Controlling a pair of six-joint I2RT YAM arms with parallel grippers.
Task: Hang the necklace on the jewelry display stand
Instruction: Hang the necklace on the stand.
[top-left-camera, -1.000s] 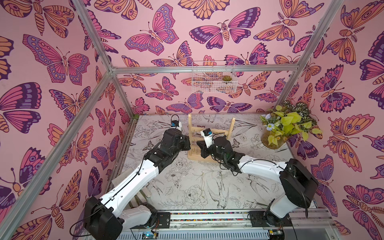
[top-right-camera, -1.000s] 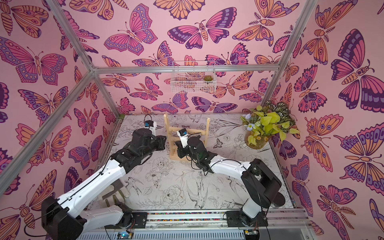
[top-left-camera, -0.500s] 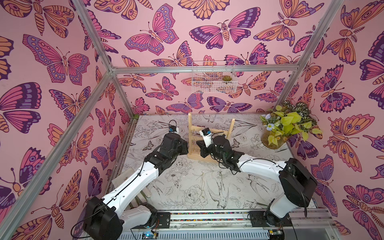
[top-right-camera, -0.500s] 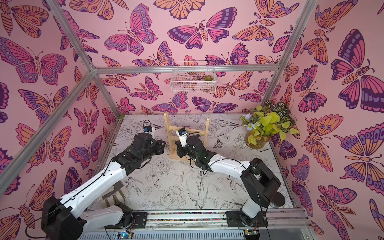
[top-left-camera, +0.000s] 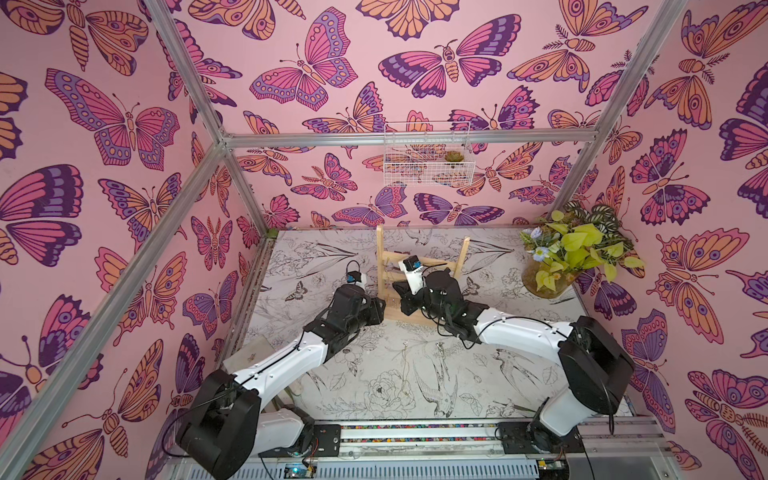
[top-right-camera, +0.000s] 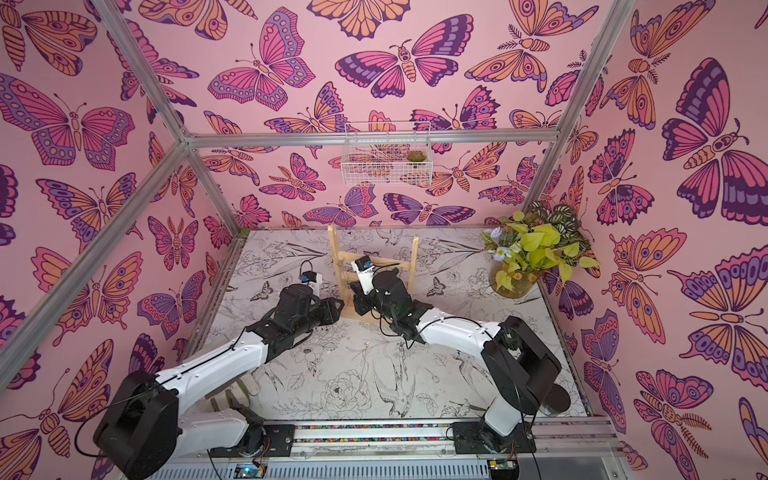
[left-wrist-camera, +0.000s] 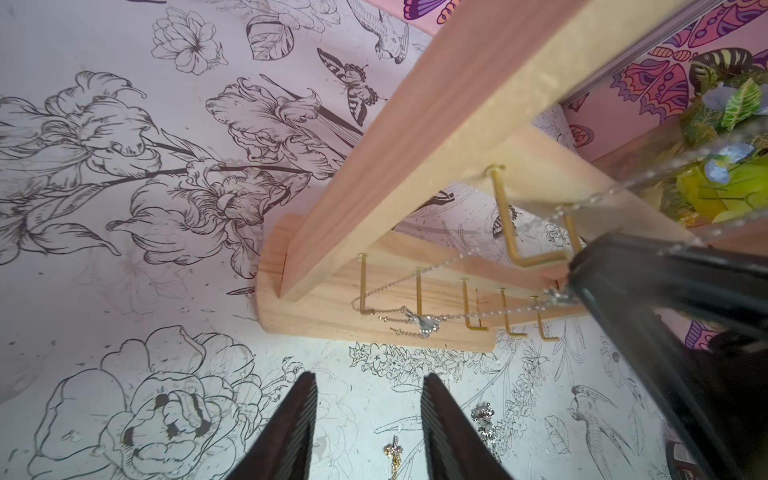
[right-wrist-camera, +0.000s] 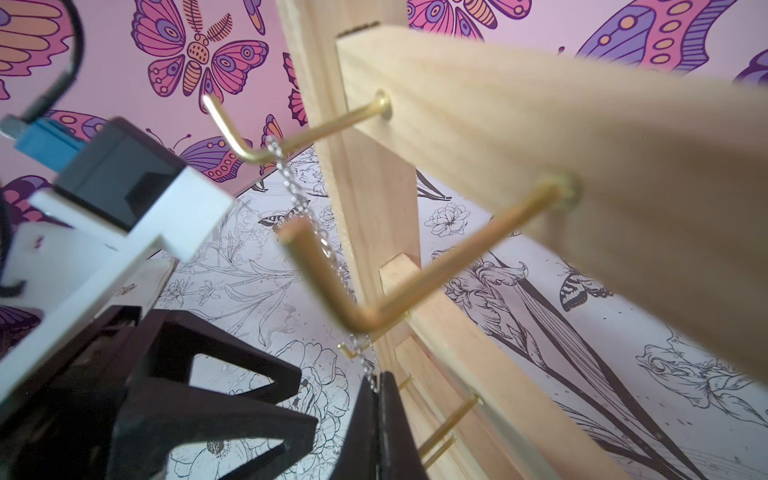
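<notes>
The jewelry display stand (top-left-camera: 422, 266) (top-right-camera: 374, 266), a pale wooden ladder rack with gold hooks, stands at the back middle of the table. The necklace (right-wrist-camera: 291, 183), a fine pale chain, runs from an upper hook down into my right gripper (right-wrist-camera: 376, 399), which is shut on it close to the stand's left upright (top-left-camera: 401, 291). In the left wrist view the necklace (left-wrist-camera: 419, 322) also drapes with its pendant across the lowest row of hooks. My left gripper (left-wrist-camera: 368, 399) is open and holds nothing, just left of the stand's base (top-left-camera: 380, 309).
Two other chains lie on the table in front of the stand: a gold one with a cross (left-wrist-camera: 392, 446) and a silver cluster (left-wrist-camera: 482, 419). A vase of leaves and flowers (top-left-camera: 548, 282) stands at the back right. A white wire basket (top-left-camera: 428, 160) hangs on the back wall.
My left gripper has opened and moved down beside the stand. The right gripper has stayed shut on the chain at the stand.
</notes>
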